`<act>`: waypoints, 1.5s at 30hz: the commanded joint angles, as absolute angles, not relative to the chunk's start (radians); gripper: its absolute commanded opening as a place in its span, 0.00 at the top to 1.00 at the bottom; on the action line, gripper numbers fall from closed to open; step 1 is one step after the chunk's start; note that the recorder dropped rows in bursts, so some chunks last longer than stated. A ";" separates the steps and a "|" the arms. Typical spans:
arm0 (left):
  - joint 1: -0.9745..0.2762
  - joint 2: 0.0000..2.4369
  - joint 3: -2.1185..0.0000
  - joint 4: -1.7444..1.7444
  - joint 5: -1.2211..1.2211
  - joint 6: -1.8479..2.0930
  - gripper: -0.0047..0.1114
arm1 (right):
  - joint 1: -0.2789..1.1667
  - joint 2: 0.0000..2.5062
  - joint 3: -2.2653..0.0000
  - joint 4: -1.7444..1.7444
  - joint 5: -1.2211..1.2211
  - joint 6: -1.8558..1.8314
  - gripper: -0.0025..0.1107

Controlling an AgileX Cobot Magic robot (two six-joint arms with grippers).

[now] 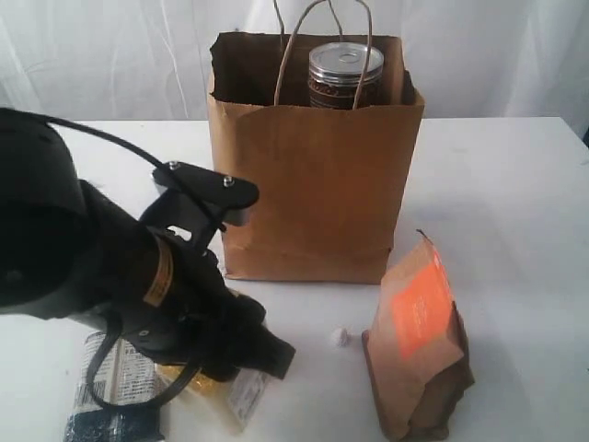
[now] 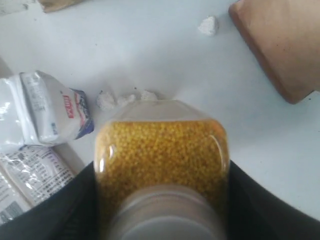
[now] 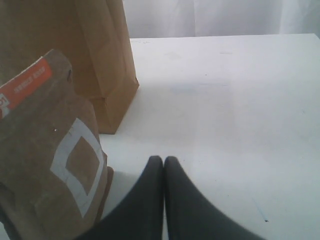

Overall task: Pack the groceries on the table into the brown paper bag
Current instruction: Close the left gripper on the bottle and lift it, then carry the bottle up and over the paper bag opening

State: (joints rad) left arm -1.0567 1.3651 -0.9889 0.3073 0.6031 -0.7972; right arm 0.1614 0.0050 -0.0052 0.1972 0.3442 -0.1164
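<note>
The yellow-grain jar (image 2: 160, 155) is upright, cap toward the left wrist camera. My left gripper (image 2: 162, 172) is closed on it, a black finger against each side. In the exterior view the left arm hides most of that jar (image 1: 198, 382). The brown paper bag (image 1: 313, 184) stands upright behind, with a silver-topped tin (image 1: 345, 72) showing inside. The brown pouch with orange label (image 1: 419, 341) stands to the bag's front right. My right gripper (image 3: 163, 162) is shut and empty, low over the table beside the pouch (image 3: 45, 150).
A dark-blue pasta packet (image 1: 106, 405) lies at the front left under the left arm. A small white carton (image 2: 50, 112) lies beside the jar. White crumbs (image 2: 125, 99) and a bigger white scrap (image 1: 340, 338) lie on the tabletop. A white curtain hangs behind.
</note>
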 commanded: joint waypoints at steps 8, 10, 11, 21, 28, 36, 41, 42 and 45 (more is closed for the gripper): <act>-1.069 1.315 -1.036 0.348 0.734 -0.784 0.96 | 0.156 0.000 0.000 0.193 0.342 -0.116 0.98; -1.081 1.315 -1.037 0.348 0.739 -0.784 0.96 | 0.156 0.000 0.000 0.193 0.342 -0.116 0.98; -1.086 1.315 -1.041 0.348 0.741 -0.784 0.96 | 0.156 0.000 0.000 0.193 0.342 -0.116 0.98; -1.089 1.292 -1.272 0.367 0.956 -0.687 0.96 | 0.156 0.000 0.000 0.193 0.342 -0.116 0.98; -1.089 1.246 -1.423 0.454 1.119 -0.654 0.96 | 0.156 0.000 0.000 0.193 0.342 -0.116 0.98; -1.030 1.233 -1.609 0.502 1.221 -0.562 0.96 | 0.156 0.000 0.000 0.193 0.342 -0.116 0.98; -0.939 1.233 -1.682 0.502 1.221 -0.512 0.96 | 0.156 0.000 0.000 0.193 0.342 -0.116 0.98; -0.921 1.233 -1.690 0.500 1.221 -0.503 0.96 | 0.156 0.000 0.000 0.193 0.342 -0.116 0.98; -0.855 1.233 -1.699 0.468 1.221 -0.460 0.96 | 0.156 0.000 0.000 0.193 0.342 -0.116 0.98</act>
